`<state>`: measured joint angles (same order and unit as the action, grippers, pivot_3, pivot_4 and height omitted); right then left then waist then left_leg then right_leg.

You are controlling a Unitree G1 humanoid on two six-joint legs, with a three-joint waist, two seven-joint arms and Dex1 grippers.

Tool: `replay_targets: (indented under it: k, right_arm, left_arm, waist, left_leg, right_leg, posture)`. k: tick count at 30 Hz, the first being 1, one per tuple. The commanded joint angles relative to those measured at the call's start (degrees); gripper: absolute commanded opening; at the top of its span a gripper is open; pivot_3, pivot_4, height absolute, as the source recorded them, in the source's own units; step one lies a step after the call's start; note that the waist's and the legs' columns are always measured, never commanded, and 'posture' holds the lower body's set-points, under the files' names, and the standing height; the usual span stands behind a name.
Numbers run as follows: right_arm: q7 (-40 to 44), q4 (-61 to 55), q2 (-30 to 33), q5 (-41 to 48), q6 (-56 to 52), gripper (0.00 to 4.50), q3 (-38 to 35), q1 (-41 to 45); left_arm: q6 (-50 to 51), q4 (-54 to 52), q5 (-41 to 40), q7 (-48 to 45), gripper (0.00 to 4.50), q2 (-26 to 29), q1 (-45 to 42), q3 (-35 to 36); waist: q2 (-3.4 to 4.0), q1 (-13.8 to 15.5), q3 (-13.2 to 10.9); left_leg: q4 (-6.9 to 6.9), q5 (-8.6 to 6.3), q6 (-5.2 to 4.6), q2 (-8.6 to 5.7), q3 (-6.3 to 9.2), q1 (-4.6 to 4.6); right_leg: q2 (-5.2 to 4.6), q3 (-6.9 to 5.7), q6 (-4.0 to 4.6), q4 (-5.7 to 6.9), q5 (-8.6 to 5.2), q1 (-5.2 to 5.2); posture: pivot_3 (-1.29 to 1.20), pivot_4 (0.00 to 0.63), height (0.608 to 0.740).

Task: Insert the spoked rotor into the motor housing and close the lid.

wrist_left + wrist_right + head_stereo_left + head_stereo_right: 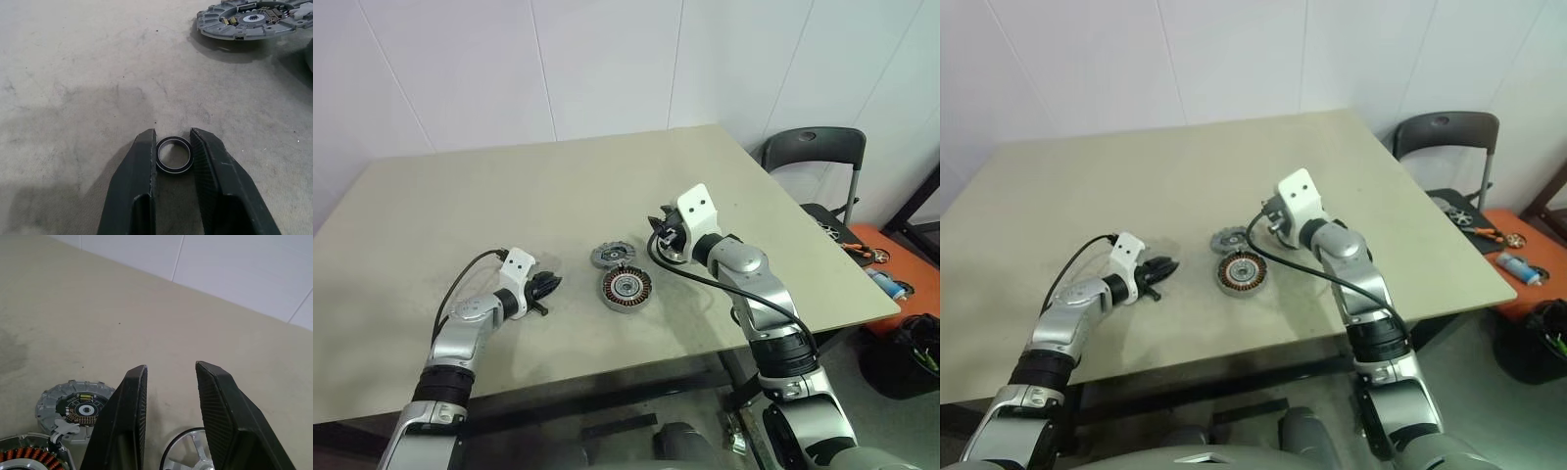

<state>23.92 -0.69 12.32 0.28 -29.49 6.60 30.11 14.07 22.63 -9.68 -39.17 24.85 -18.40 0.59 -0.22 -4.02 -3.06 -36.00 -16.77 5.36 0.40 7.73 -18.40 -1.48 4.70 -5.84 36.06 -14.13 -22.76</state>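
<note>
The motor housing (626,288), a squat round cylinder with copper windings, sits on the table near its front middle. Just behind it lies the lid (610,256), a flat grey disc with a central hub. The spoked rotor (188,458), silver with a dark rim, shows below and between my right gripper's fingers. My right gripper (171,368) hovers to the right of the housing, open, with nothing between its fingertips. My left gripper (172,130) rests low on the table to the left of the housing, shut on a small black ring (174,170).
The beige table (509,196) spreads wide behind and to the left of the parts. A dark chair (813,152) stands off its right side. An orange mat with tools (871,257) lies beyond the right edge.
</note>
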Motion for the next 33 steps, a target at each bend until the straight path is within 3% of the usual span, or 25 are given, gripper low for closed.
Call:
replay_targets:
  k: [1,5,8,14,20,33]
  right_arm:
    - [-0.37,-0.47,-0.21,0.22,1.27,1.66,0.12,2.09]
    - [-0.52,-0.33,-0.45,0.06,1.56,1.66,0.41,1.97]
    - [-0.52,0.03,-0.6,-0.08,1.92,1.66,0.69,2.14]
    - [-0.89,1.57,-0.73,-0.1,2.79,1.66,0.91,3.19]
    - [-1.74,2.31,-0.81,-0.06,3.56,1.66,0.58,3.62]
    - [-4.13,0.35,-0.37,0.22,3.4,1.66,-0.81,1.68]
  left_arm:
    - [0.28,3.54,2.02,0.83,0.71,0.53,-0.56,-0.77]
    - [-2.72,2.68,0.43,-0.72,0.71,-0.76,-2.15,-0.35]
    - [-2.39,-4.16,-3.91,-4.28,0.71,-1.64,-1.69,0.83]
    - [0.63,-12.44,-6.34,-7.29,0.71,-3.48,-3.62,-1.13]
    - [0.86,-10.61,-6.44,-7.87,0.71,-5.82,-9.05,-2.51]
    - [-1.72,-6.12,-5.18,-15.05,0.71,-9.82,-12.42,-8.31]
  waist:
    - [0.0,0.0,0.0]
    - [0.01,0.08,-0.01]
    - [-0.01,0.11,-0.04]
    - [-0.01,0.11,-0.05]
    - [-0.01,0.07,-0.05]
    - [0.0,0.01,-0.06]
  left_leg:
    - [0.0,0.0,0.0,0.0,0.0,0.0]
    - [-0.03,0.0,0.0,0.0,0.0,0.0]
    - [-0.03,0.0,0.0,-0.01,0.0,-0.08]
    - [-0.02,0.0,0.01,-0.01,0.04,-0.9]
    - [-0.03,0.0,0.01,-0.02,0.05,-0.96]
    - [-0.04,0.0,0.0,-0.03,0.05,-0.95]
  right_leg:
    - [0.0,0.0,0.0,0.0,0.0,0.01]
    - [0.0,-0.01,0.01,0.0,-0.01,0.01]
    - [-0.02,-0.01,0.01,-0.03,-0.01,-0.02]
    - [-0.04,-0.03,0.03,-0.08,0.29,-0.72]
    - [-0.04,-0.05,0.03,-0.15,0.28,-0.74]
    - [-0.02,-0.04,-0.03,-0.16,0.25,-0.73]
  posture:
    - [0.0,0.0,0.74]
    - [0.0,0.0,0.74]
    - [0.0,0.0,0.74]
    - [0.0,0.0,0.74]
    - [0.0,0.0,0.74]
    - [0.0,0.0,0.74]
